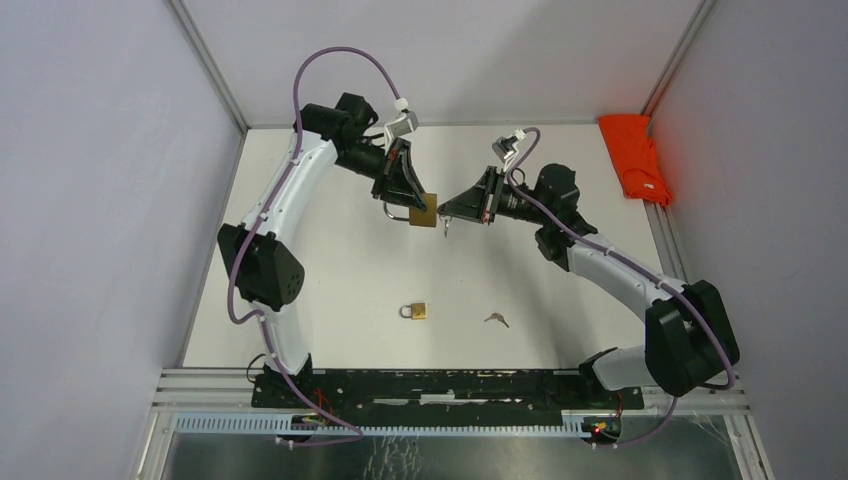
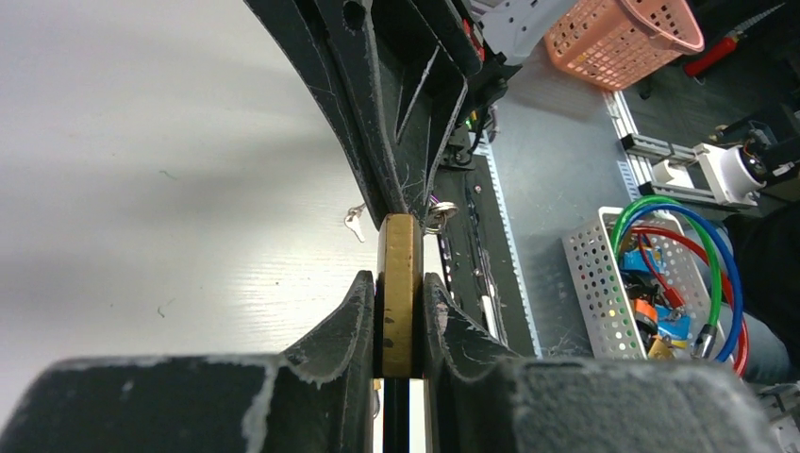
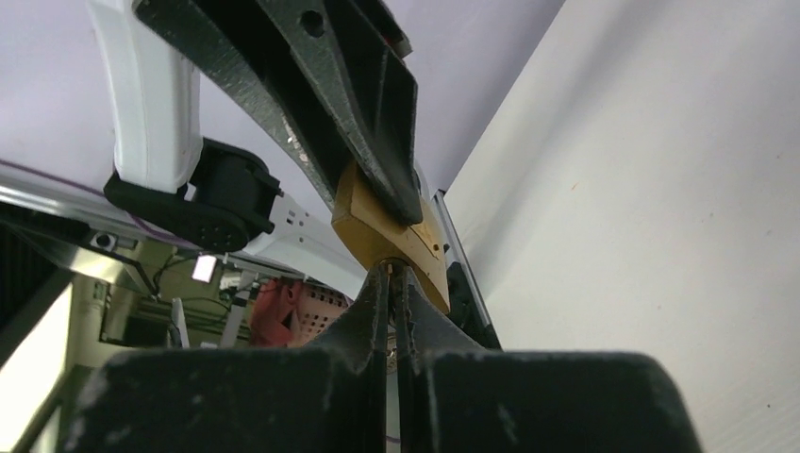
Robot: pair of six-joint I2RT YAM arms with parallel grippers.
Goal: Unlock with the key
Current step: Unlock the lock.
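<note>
The right fingers [image 3: 370,316] are pressed together on the key [image 3: 390,273], of which only a thin metal sliver shows at their tips. A small steel ring [image 2: 440,215] hangs just beside them. The tips are set against the end face of the padlock [image 2: 399,269]. The left fingers [image 2: 351,321] are clamped on the two flat faces of that padlock. It is held in the air above the middle of the worktop [image 1: 330,290], with its shackle [image 1: 393,210] pointing away from the right arm.

The step in hand is judged to be insertion: the key is at or in the keyway, and its depth cannot be told. The next move calls for a turn of the right wrist about the key's axis while the body is held rigid by the left fingers. Slip is the likely fault, since the key is thin and little of it is gripped.

The padlock body is a smooth rectangular brass block with squared edges. The shackle is a bright steel loop. The finger pads are matt black, scuffed pale at the edges. The worktop is white, flat and faintly marked. A second brass padlock [image 1: 414,311] and a spare key [image 1: 496,320] lie on it, apart from each other. A red cloth [image 1: 635,158] is bunched at the far right edge.
</note>
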